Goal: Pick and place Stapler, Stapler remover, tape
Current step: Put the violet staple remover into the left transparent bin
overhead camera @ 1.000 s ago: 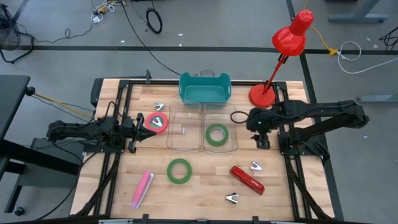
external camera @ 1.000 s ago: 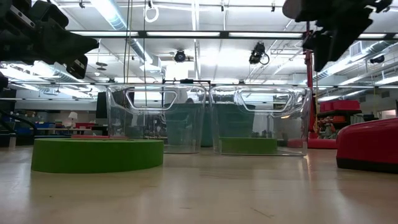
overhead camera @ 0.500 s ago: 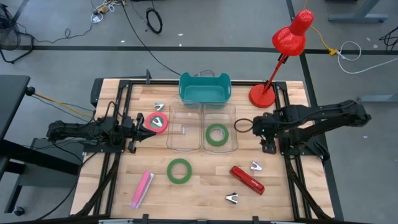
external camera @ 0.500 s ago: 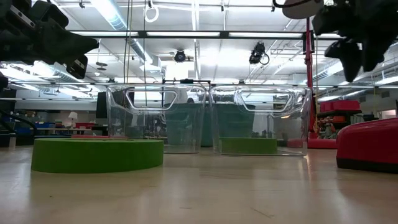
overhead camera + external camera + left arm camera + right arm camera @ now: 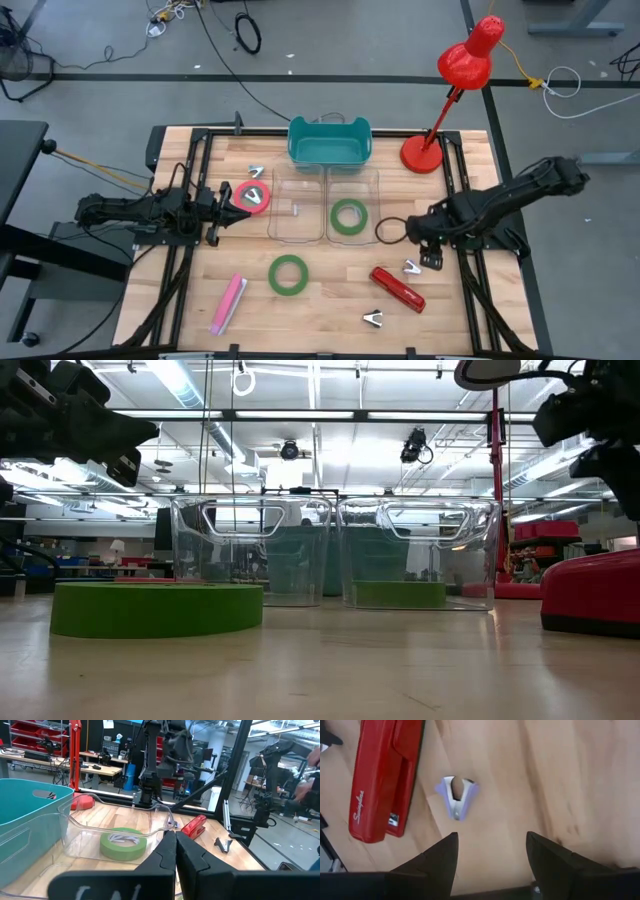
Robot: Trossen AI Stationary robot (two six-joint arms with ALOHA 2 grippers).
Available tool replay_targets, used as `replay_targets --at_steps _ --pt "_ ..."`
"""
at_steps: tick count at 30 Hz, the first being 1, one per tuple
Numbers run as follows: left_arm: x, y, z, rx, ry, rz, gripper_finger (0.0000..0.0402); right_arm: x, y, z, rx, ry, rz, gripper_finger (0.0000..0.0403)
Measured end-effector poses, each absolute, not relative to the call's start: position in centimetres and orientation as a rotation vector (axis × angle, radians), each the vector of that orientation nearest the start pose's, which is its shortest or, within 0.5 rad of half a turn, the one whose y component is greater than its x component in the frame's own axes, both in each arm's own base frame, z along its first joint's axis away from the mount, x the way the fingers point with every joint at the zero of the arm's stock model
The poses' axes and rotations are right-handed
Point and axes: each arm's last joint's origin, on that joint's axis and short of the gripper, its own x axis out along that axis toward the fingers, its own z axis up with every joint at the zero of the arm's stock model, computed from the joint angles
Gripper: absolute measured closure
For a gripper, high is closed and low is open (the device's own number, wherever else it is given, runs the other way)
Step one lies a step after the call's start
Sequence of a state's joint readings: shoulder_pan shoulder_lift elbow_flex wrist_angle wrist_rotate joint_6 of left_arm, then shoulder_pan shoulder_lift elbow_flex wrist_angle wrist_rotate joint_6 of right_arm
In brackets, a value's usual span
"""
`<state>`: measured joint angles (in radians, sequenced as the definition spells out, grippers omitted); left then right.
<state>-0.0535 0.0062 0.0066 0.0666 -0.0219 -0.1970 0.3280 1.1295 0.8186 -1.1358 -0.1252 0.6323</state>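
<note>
A small staple remover [image 5: 456,796] with lilac grips and metal claws lies on the pale wood-grain table [image 5: 330,300], just beside a glossy red stapler [image 5: 384,776]. Above it hangs the right gripper [image 5: 490,851], its dark fingers spread apart and empty. One green tape roll [image 5: 348,216], a flat ring, rests inside the right of two clear plastic bins [image 5: 352,205]; another green roll [image 5: 288,274] lies on bare wood, and a red-pink roll [image 5: 252,196] sits near the left gripper [image 5: 215,212], whose fingers are pressed together, holding nothing. A teal tub [image 5: 329,140] and red desk lamp [image 5: 455,80] stand behind.
</note>
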Motion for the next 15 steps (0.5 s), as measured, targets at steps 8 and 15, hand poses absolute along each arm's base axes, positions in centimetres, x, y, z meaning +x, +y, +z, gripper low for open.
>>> replay_targets --at_steps 8,15 --pt "9.7 -0.5 17.2 -0.199 -0.064 -0.039 0.0399 16.2 8.0 21.6 0.325 1.414 0.032 0.017" --pt "9.7 -0.5 17.2 -0.199 -0.063 -0.038 0.0399 16.0 9.1 21.2 0.272 1.34 0.016 0.017"
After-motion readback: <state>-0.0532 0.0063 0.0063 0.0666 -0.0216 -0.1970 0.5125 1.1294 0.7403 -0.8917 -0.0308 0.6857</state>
